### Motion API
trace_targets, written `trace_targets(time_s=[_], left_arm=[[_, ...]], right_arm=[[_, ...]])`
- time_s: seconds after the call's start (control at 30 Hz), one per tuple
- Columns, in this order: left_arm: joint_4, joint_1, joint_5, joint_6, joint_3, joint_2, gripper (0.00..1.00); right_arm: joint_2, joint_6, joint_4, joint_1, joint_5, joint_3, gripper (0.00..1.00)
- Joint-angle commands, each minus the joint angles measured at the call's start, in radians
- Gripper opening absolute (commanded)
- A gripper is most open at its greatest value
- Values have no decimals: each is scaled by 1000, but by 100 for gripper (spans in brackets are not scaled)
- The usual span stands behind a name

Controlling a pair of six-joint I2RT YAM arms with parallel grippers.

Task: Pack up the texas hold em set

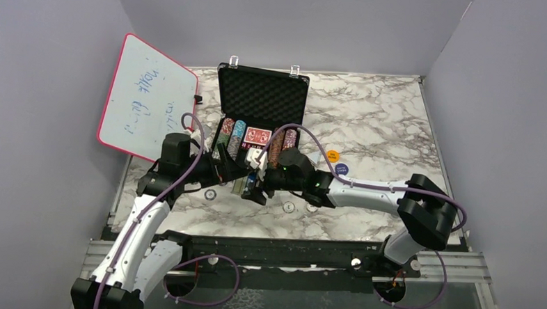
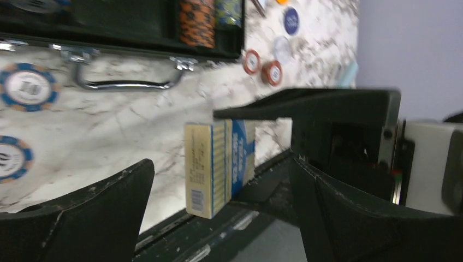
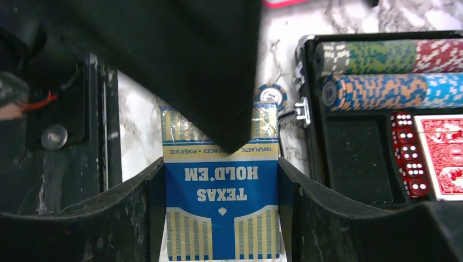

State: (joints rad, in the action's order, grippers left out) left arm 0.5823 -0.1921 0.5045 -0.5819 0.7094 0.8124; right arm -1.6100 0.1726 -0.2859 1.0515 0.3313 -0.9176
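— Where is the blue deck?
— Your right end effector pinches it by its two long sides, just in front of the case, outside it on the handle side. The deck is clear of the bench.
— And my left?
— Your left end effector is spread wide. Its fingers stand on either side of that deck, clear of it.
— What is in the case?
— The lid is up. Inside lie four chip rows, with the red dice and the red deck beside them.
— Anything loose?
— Two blue-and-orange chips lie in front of the case near the handle. Two red chips lie off its front right corner. The blue button and the orange button lie to the right of the case.
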Motion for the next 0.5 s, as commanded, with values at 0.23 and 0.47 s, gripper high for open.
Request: trace_targets(time_s=[0.23, 0.47], left_arm=[[-130, 2, 301, -41, -117, -50, 66], [-198, 2, 300, -121, -119, -34, 42]], right_arm=[[75, -120, -229, -6, -23, 69, 46], [96, -100, -271, -7, 20, 101, 47]])
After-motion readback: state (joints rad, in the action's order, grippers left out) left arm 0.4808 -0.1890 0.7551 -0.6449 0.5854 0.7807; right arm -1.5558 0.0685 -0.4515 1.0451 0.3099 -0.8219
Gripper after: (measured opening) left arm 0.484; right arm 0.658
